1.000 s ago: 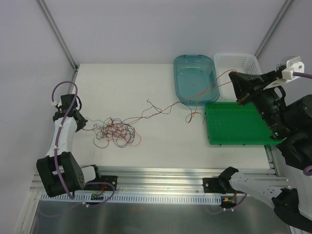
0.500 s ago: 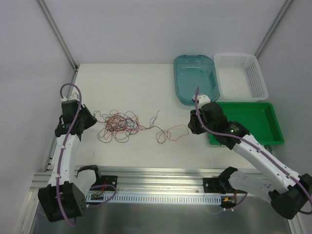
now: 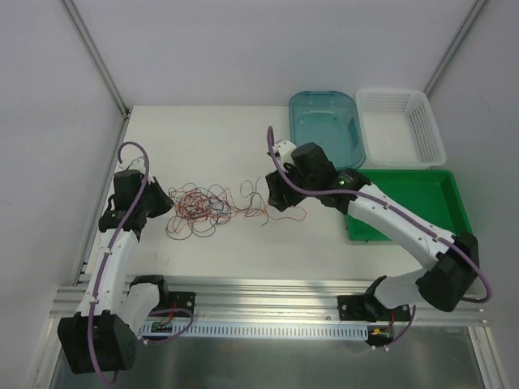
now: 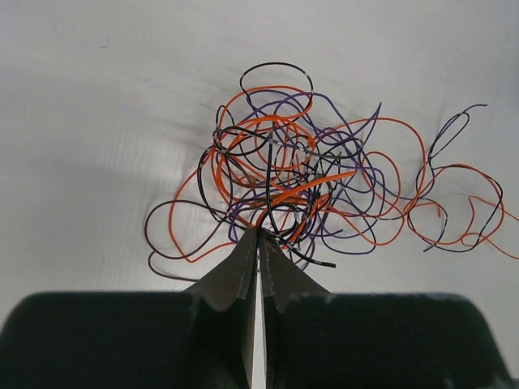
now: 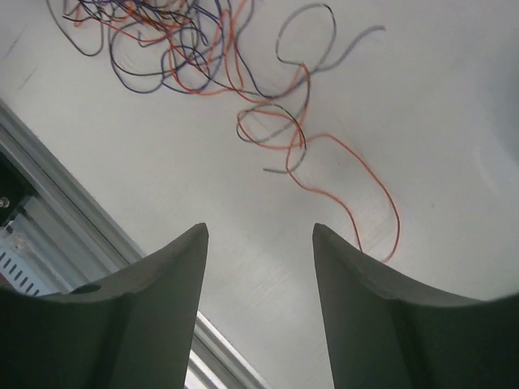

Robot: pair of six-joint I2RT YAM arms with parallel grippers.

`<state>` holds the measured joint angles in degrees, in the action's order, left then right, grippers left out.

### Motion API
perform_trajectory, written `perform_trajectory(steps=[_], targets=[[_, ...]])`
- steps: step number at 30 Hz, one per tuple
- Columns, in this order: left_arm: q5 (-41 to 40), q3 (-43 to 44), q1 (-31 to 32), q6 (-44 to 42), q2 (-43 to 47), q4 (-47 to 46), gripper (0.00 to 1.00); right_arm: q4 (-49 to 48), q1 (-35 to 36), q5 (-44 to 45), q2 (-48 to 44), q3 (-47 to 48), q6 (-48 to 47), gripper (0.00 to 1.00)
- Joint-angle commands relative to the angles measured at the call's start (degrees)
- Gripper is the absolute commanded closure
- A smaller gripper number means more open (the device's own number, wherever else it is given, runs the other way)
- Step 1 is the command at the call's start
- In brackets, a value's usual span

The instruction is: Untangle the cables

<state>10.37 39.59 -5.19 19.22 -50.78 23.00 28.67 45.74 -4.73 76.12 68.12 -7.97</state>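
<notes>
Cables: orange, black and purple tangle lying on the table, directly ahead of the left gripper, whose jaws we see pressed together at its near edge. Loose strands trail ahead of the right gripper, which stands wide apart and holds nothing.

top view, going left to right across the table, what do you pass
left gripper → cable tangle → right gripper → blue tub → white basket
</notes>
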Motion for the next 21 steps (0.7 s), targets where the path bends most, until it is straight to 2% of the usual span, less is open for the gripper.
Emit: perform_trajectory(steps=[1,6,9,21], targets=[[0.9,-0.4,0.4,-0.3,-0.5,-0.9,1.00,-5.5,0.1,-9.3,9.2,10.3,-7.8,0.41],[0.7,-0.3,0.4,0.4,-1.9,-0.2,1.00,-7.0,0.1,-15.9,26.8,21.8,-14.0,0.40],[0.9,0.0,0.3,0.7,-3.2,0.5,1.00,-9.5,0.1,-17.7,34.0,26.6,-15.5,0.39],[3.0,1.9,1.6,0.7,-13.4,3.5,1.00,-19.0,0.1,-16.5,53.0,39.2,-14.0,0.39]])
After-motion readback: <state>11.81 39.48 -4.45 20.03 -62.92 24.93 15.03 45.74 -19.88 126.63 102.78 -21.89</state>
